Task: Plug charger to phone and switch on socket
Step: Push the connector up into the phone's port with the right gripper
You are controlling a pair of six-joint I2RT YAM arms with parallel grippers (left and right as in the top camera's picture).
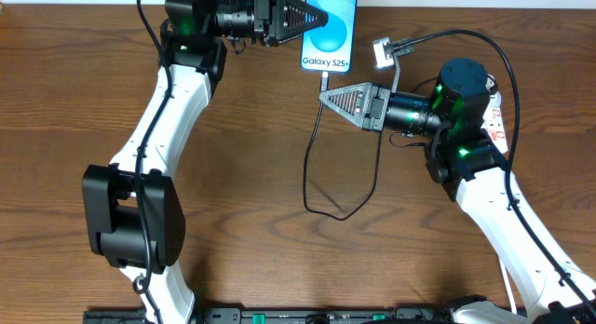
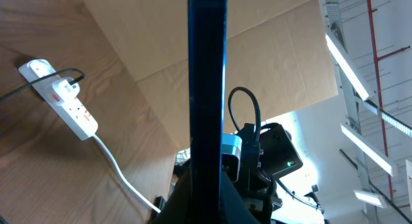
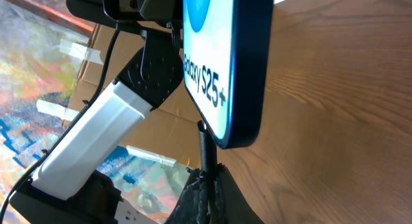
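Note:
The phone [image 1: 333, 31] has a blue screen and a white "Galaxy S25+" band. My left gripper [image 1: 312, 19] is shut on its left edge; in the left wrist view the phone [image 2: 207, 76] shows edge-on between the fingers [image 2: 207, 205]. My right gripper [image 1: 326, 97] is shut on the charger cable's connector end [image 1: 324, 80], whose tip touches the phone's bottom edge [image 3: 222, 76]; the cable [image 3: 206, 156] hangs from the jaws [image 3: 209, 185]. The cable [image 1: 321, 203] loops over the table. The white socket strip [image 1: 498, 105] lies at the right, mostly behind the right arm, and shows in the left wrist view [image 2: 64, 95].
My right wrist camera [image 1: 382, 52] with a black lead is right of the phone. The wooden table [image 1: 279, 240] runs to the back edge by the phone. Cardboard sheets [image 2: 270, 63] stand beyond the table.

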